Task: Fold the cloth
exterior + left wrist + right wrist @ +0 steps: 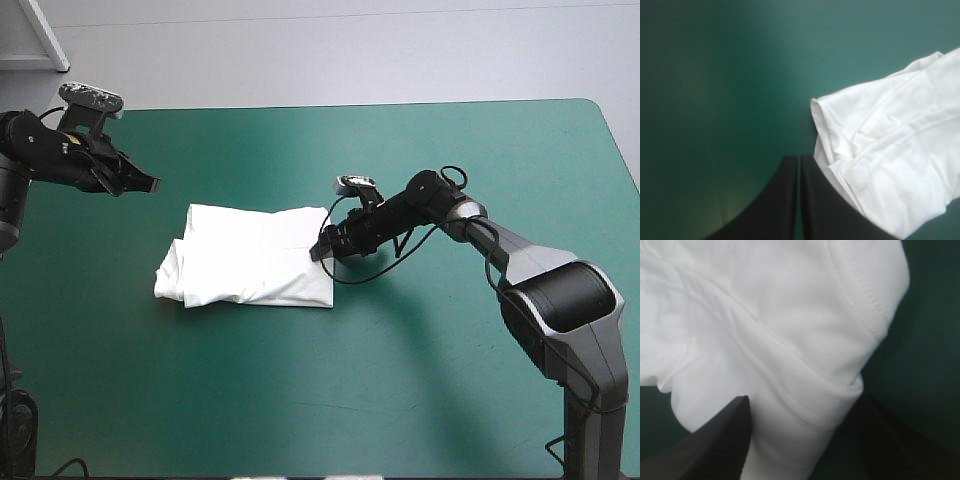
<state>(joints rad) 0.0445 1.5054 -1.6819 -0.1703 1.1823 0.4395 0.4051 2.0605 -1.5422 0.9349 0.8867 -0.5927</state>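
Note:
The white T-shirt [250, 260] lies on the teal-green cover as a folded bundle, left of the table's middle. My right gripper [322, 250] is low at the bundle's right edge. In the right wrist view its black fingers [735, 425] stand apart around a folded hem of the T-shirt [790, 330], so my right gripper [802, 402] is open. My left gripper [150, 185] hangs above the table's far left, clear of the cloth. Seen from its wrist, my left gripper [799, 159] is shut in one pointed arch, and the T-shirt [890, 155] lies beside and below it.
Bare teal-green cover [420, 400] surrounds the bundle on all sides. The table's far edge [350, 104] runs behind both arms.

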